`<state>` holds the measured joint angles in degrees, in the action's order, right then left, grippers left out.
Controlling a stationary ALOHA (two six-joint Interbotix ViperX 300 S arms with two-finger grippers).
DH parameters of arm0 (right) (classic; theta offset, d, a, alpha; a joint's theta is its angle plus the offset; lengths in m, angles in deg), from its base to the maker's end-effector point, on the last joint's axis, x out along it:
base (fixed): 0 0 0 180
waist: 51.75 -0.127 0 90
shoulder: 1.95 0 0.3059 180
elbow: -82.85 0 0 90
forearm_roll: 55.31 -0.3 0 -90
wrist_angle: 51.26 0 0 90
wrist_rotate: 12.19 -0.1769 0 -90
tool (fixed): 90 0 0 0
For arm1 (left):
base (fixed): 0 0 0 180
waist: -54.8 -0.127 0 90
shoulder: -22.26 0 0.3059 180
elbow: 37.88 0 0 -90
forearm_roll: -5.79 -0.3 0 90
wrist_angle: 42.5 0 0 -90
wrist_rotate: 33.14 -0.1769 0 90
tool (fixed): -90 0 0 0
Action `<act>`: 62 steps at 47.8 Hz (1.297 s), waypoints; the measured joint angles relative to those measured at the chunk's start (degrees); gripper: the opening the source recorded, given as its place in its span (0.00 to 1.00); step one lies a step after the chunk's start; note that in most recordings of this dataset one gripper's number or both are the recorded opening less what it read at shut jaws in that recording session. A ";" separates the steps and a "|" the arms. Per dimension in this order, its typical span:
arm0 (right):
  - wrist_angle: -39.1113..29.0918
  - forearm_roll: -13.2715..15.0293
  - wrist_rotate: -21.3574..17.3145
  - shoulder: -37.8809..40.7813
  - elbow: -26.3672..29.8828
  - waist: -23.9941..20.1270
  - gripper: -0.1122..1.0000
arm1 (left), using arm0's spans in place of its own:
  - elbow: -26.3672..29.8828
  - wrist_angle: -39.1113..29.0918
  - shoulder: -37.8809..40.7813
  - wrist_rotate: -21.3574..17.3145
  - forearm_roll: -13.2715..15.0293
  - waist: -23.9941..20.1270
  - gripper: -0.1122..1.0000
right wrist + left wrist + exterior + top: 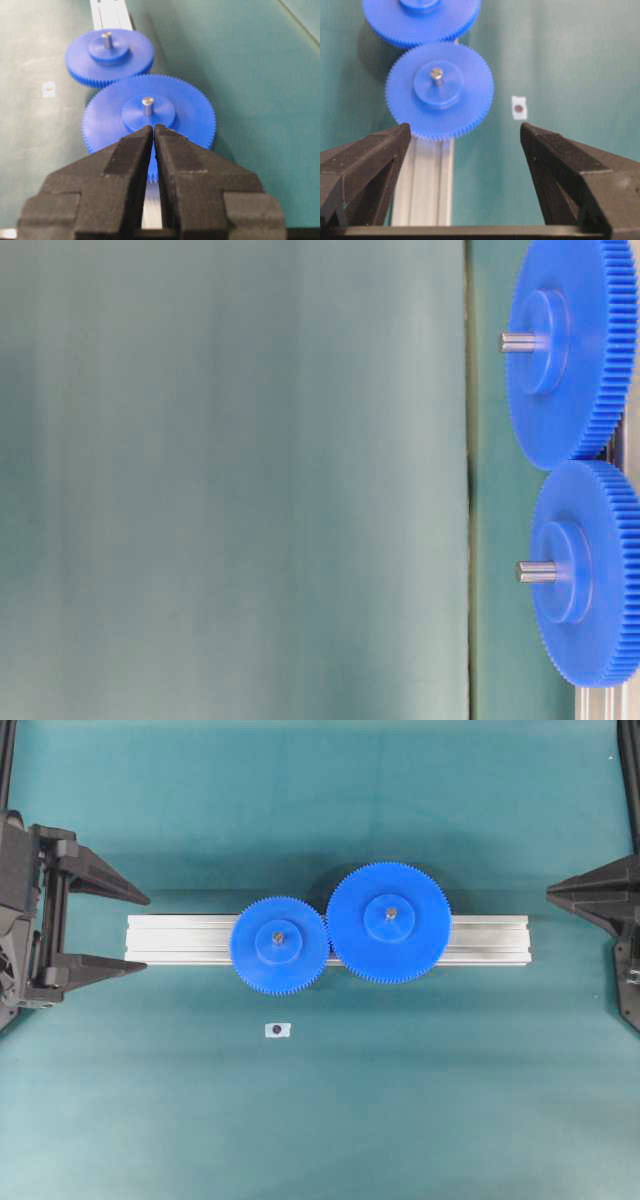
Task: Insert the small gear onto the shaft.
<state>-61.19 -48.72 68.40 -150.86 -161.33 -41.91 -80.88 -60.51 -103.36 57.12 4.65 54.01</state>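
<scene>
Small gear: the small gear (279, 944) sits flat on the silver rail (175, 939), on the left of the big gear (388, 922). Their teeth touch.
Shaft: the shaft (436, 75) pokes up through the hole in the middle of the small gear.
Top view only: both arms show at once, far apart, one at each end of the rail.
Side view only: the two pins stick out past the gear hubs. No arm shows here.
Left wrist view only: a tiny white tag (519, 107) with a dark dot lies on the green mat (320, 1120), close to the small gear.
Left gripper: the left gripper (465, 137) has its jaws wide apart. It holds nothing and points along the rail at the small gear.
Right gripper: the right gripper (153, 129) has its jaws pressed nearly together. It holds nothing and hangs high past the end of the rail, well away from the big gear.
Count: two blue gears, two pins, one rail, one tag, two grippers.
</scene>
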 measured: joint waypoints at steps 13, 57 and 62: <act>0.09 0.00 0.00 0.09 -0.09 0.00 0.26 | -0.62 0.53 -0.53 2.90 0.00 0.00 0.90; 1.49 -0.09 -0.18 0.09 -0.35 -2.55 0.25 | -2.46 3.08 -0.88 0.26 0.00 0.00 0.89; 1.49 -0.35 -0.88 0.09 -0.26 -2.99 0.25 | -2.90 3.16 -0.88 0.35 0.00 0.00 0.87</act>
<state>-59.70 -49.07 67.52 -150.78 -161.59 -44.90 -83.78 -57.35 -104.24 57.47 4.65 54.01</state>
